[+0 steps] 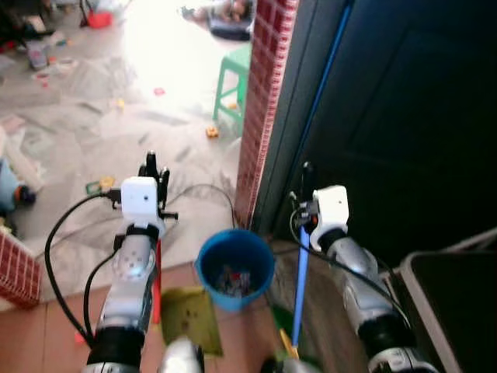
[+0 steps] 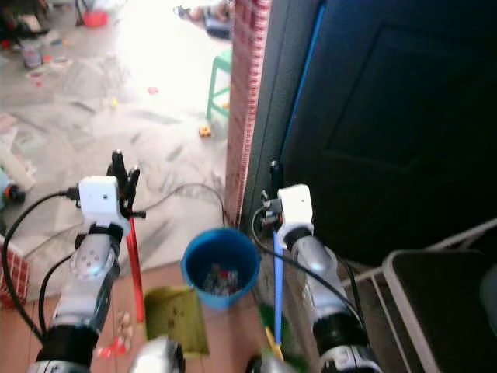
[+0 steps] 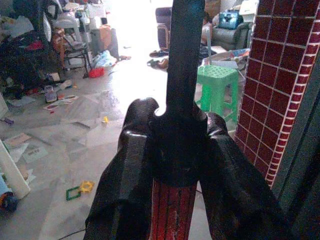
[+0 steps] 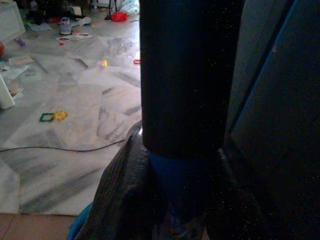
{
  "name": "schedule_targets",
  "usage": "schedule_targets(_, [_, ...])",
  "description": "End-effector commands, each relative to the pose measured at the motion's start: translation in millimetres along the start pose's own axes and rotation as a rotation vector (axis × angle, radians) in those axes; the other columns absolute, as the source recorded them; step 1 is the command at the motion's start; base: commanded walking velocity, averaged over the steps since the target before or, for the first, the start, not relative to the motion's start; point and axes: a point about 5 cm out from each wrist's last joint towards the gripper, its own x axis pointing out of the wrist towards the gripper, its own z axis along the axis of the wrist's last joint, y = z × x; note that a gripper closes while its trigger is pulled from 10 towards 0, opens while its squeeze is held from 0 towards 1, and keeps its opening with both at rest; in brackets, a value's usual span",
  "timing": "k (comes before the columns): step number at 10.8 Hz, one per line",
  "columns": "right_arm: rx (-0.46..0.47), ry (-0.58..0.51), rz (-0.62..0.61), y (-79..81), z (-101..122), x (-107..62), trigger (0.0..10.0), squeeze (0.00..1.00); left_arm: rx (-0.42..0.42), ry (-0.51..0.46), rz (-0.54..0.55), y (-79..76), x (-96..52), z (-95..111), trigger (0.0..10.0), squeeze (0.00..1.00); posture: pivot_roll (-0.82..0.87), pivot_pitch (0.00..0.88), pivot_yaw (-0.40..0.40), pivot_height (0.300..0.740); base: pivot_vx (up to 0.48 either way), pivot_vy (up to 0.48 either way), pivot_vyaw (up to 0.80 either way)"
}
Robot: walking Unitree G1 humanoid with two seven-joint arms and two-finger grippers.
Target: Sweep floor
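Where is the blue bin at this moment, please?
In the left eye view the blue bin stands on the floor between the two arms, right of the yellow-green dustpan and below the red brick pillar.

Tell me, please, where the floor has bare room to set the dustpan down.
Bare marble lies between the left gripper and the green stool. It is crowded around the blue bucket, between the yellow dustpan, brick pillar and blue handle.

- Left gripper (image 1: pixel 154 167): arm raised forward, fingers (image 3: pixel 125 190) clamped on a red handle (image 3: pixel 172 212).
- Right gripper (image 1: pixel 307 177): arm raised, fingers closed round a blue handle (image 1: pixel 301 291).
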Motion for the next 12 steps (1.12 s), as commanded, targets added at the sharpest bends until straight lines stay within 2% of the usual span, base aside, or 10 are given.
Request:
schedule_targets(1, [0.025, 0.002, -0.013, -3.4, 0, -2.3, 10.0, 0.00, -0.028, -0.014, -0.035, -8.4, 1.7, 6, 10.0, 0.00, 0.02, 0.000, -0.055, 0.740, -0.307, 0.000, 0.00])
schedule_targets(6, [0.014, -0.002, -0.019, -7.0, 4, -1.1, 10.0, 0.00, -0.030, -0.022, -0.025, -4.5, 6.3, 11, 10.0, 0.00, 0.01, 0.000, -0.055, 0.740, -0.298, 0.000, 0.00])
schedule_targets(9, [0.016, -0.013, -0.008, -3.9, 8, 2.9, 10.0, 0.00, -0.038, -0.030, -0.010, -4.0, 6.3, 15, 10.0, 0.00, 0.01, 0.000, -0.058, 0.740, -0.279, 0.000, 0.00])
schedule_targets(12, [0.014, -0.028, -0.003, -1.1, 10, 2.3, 10.0, 0.00, -0.054, -0.048, -0.008, -6.2, 5.6, 20, 10.0, 0.00, 0.01, 0.000, -0.061, 0.740, 0.000, 0.000, 0.00])
